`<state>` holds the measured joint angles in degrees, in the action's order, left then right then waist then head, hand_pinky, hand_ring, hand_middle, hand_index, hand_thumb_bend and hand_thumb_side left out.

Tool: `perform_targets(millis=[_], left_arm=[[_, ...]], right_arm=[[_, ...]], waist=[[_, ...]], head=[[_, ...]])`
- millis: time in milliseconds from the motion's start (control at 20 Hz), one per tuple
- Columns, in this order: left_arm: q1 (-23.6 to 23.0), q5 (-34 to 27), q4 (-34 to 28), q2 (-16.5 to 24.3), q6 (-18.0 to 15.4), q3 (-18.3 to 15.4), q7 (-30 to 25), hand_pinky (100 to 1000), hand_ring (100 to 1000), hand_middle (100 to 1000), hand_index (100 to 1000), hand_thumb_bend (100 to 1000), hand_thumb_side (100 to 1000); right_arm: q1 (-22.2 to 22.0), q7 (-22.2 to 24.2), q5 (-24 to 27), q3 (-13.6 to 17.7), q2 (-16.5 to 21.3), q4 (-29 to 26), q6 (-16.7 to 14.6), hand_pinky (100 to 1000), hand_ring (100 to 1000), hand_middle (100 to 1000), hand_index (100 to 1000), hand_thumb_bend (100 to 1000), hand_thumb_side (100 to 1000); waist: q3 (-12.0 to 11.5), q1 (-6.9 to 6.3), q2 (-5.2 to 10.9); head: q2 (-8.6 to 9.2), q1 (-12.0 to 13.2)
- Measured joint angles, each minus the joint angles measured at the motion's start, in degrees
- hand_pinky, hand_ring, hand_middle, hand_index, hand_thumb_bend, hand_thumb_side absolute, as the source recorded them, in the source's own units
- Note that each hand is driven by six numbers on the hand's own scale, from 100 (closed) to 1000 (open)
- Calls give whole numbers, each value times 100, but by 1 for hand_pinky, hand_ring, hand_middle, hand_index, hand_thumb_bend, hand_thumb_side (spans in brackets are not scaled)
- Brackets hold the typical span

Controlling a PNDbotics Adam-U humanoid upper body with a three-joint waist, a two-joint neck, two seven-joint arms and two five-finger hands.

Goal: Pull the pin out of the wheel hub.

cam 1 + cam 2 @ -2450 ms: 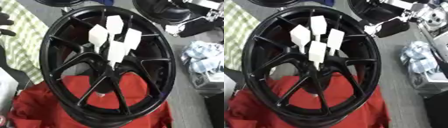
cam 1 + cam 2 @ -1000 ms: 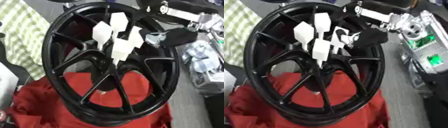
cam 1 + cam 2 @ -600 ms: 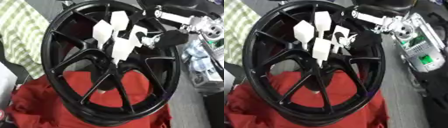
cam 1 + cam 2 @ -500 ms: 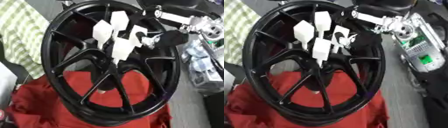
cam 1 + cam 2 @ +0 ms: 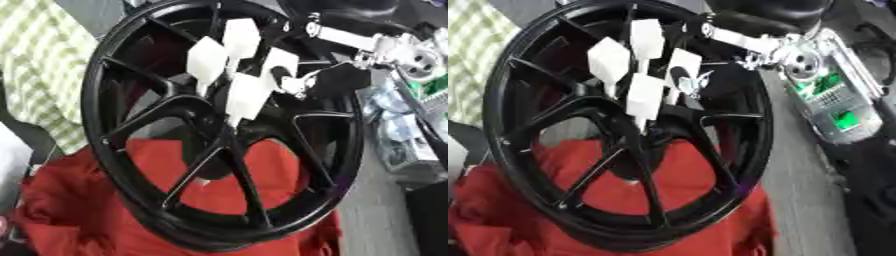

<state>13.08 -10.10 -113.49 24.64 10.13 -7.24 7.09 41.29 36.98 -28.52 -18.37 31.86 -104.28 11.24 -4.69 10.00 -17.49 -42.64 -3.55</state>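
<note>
A black spoked wheel hub (image 5: 171, 107) stands tilted on a red cloth (image 5: 79, 215). Several white flat-headed pins stick out of its centre: one at the upper left (image 5: 207, 61), one at the top (image 5: 241, 36), one in front (image 5: 248, 95) and one on the right (image 5: 682, 65). My right hand (image 5: 331, 79) reaches in from the upper right on a silver and black arm (image 5: 802, 62). Its fingertips (image 5: 698, 80) curl against the lower edge of the right-hand pin. Part of that pin is hidden behind them. My left hand shows in neither view.
A green checked cloth (image 5: 44, 60) lies to the left of the wheel. Crumpled pale items (image 5: 395, 131) sit on the grey surface to the right, under my arm. A dark shape (image 5: 19, 134) crosses the left edge.
My right hand has come in from the upper right and moved left across the rim to the right-hand pin. The wheel and the other pins have stayed put.
</note>
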Motion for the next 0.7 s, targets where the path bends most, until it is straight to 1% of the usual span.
perform_targets(millis=[350,400,450,500,550,650,700], left_arm=[[3,48,0,0,-5,1,-39,583,691,631,770,100,766],[3,50,0,0,-5,1,-42,583,691,631,770,100,766],[4,51,0,0,-5,1,-43,583,691,631,770,100,766],[4,52,0,0,-6,1,-44,584,691,631,770,100,765],[6,52,0,0,-7,1,-45,584,691,631,770,100,765],[8,52,0,0,-6,1,-46,584,691,631,770,100,765],[9,53,0,0,-6,1,-46,584,692,631,770,100,764]], right_arm=[[-2,-88,-213,7,-33,184,-34,936,923,804,940,100,445],[-3,-96,-250,13,-33,216,-42,935,921,801,941,100,485],[-4,-99,-272,17,-34,248,-46,935,920,800,941,100,493],[-5,-99,-292,19,-35,280,-51,933,910,781,938,100,541],[-7,-92,-302,19,-38,309,-59,932,907,771,935,100,555],[-6,-70,-302,20,-42,339,-81,926,882,706,910,100,583],[-4,-55,-288,28,-44,343,-90,918,864,634,880,100,576]], waist=[[1,-1,-55],[2,-1,-57],[4,-2,-58],[7,-2,-58],[7,-3,-60],[8,-8,-66],[9,-12,-71]], head=[[40,-12],[40,-13],[41,-14],[41,-15],[41,-19],[41,-36],[41,-41]])
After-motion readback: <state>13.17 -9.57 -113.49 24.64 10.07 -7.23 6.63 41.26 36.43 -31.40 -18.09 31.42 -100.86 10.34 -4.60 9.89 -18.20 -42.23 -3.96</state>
